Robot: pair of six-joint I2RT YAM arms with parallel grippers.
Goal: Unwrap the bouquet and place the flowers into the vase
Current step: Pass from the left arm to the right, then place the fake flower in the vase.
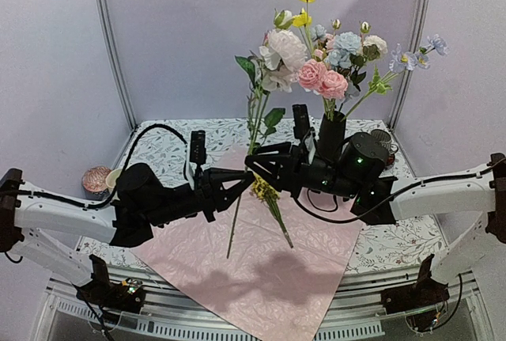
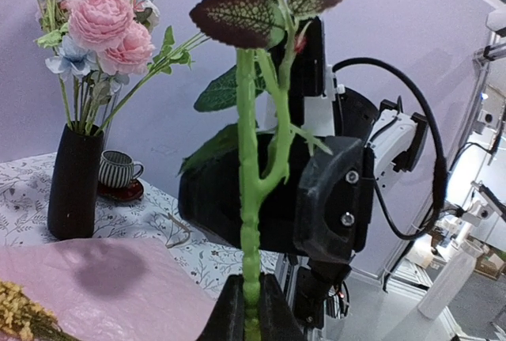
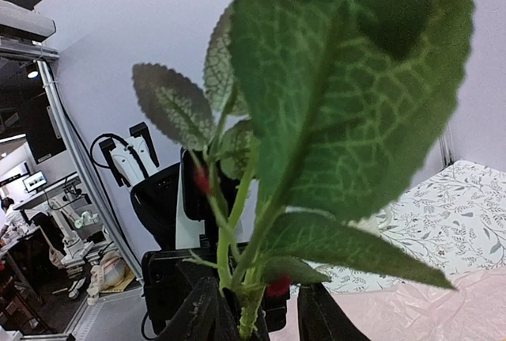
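On my left wrist view the left gripper [image 2: 251, 295] is clenched on a knobbly green plastic flower stem [image 2: 249, 159], held upright over the table. My right wrist view shows the right gripper [image 3: 257, 301] straddling that stem, a gap on one side, not pinching. From above, crinkled pink wrapping paper [image 1: 261, 278] lies flat. Beyond it the matte black vase [image 1: 332, 137] holds the other flowers [image 1: 324, 76].

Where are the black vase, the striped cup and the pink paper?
black vase [image 2: 75, 187], left wrist view, middle of its body.
striped cup [image 2: 117, 172], left wrist view, its side wall.
pink paper [image 1: 269, 286], top external view, bare near part.
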